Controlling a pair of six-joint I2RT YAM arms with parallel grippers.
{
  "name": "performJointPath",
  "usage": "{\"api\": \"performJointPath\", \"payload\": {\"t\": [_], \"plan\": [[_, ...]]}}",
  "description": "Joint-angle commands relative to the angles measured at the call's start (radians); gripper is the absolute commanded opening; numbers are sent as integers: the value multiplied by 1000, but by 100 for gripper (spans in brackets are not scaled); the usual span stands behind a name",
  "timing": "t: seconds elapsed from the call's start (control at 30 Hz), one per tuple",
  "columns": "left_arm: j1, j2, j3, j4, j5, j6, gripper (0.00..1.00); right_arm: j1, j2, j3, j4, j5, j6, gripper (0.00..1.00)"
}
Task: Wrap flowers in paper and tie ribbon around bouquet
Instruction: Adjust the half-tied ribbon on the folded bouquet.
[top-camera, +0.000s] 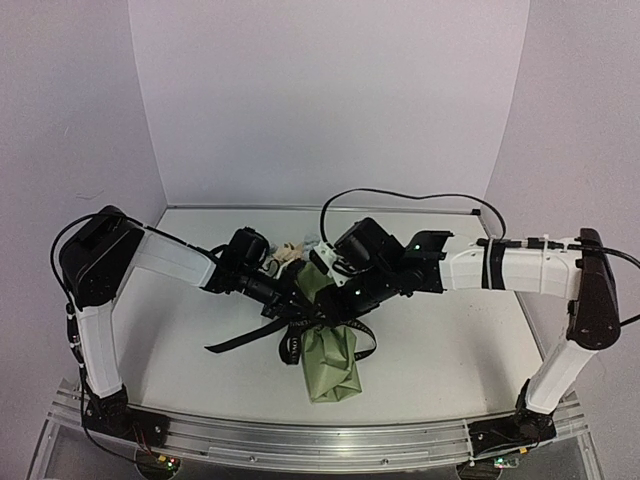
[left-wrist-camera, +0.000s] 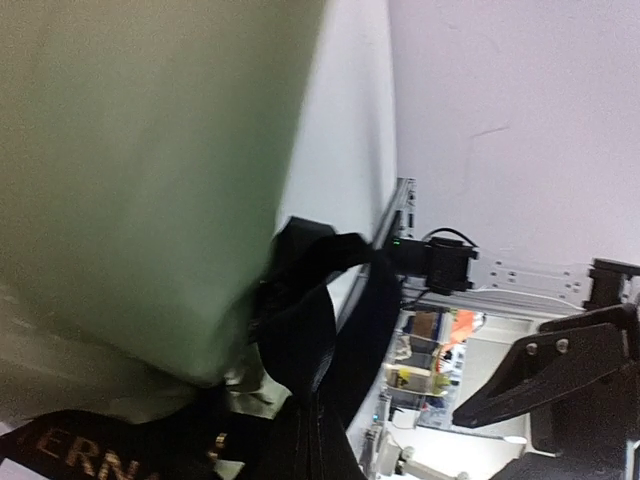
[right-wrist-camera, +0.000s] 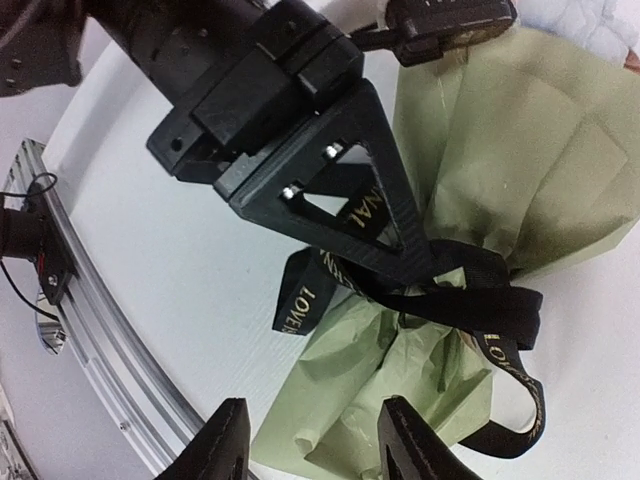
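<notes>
The bouquet lies mid-table: the olive-green paper (top-camera: 332, 365) (right-wrist-camera: 540, 150) is wrapped in a cone around the flowers (top-camera: 290, 252), with pale heads poking out at the far end (right-wrist-camera: 600, 20). The black lettered ribbon (top-camera: 245, 340) (right-wrist-camera: 480, 305) circles the cone's waist, its tails trailing on the table. My left gripper (top-camera: 295, 300) (right-wrist-camera: 420, 272) is shut on the ribbon at that waist. In its own view, blurred paper (left-wrist-camera: 140, 150) and ribbon (left-wrist-camera: 310, 340) take up the left and lower part of the frame. My right gripper (top-camera: 335, 300) (right-wrist-camera: 318, 445) hovers open above the cone's narrow end, nothing between its fingers.
The white table (top-camera: 450, 340) is enclosed by white walls at the back and sides. An aluminium rail (top-camera: 300, 440) (right-wrist-camera: 60, 300) runs along the near edge. A black cable (top-camera: 400, 195) arcs over the right arm.
</notes>
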Motion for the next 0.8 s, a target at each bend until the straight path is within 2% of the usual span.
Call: {"api": "performJointPath", "payload": {"t": [0.0, 0.17, 0.3, 0.4, 0.6, 0.77], "plan": [[-40, -45, 33, -262, -225, 232, 0, 18, 27, 31, -89, 36, 0, 46], [-52, -90, -2, -237, -404, 241, 0, 20, 2, 2, -113, 127, 33, 48], [-50, -138, -10, -191, -443, 239, 0, 20, 3, 16, -147, 169, 25, 49], [-49, -175, -21, -171, -424, 253, 0, 20, 20, 43, -177, 193, -5, 49], [-40, -187, -54, -168, -261, 268, 0, 19, 107, 96, -212, 203, -54, 53], [-38, -200, -102, -133, -193, 257, 0, 20, 133, -1, -129, 322, -52, 58]]}}
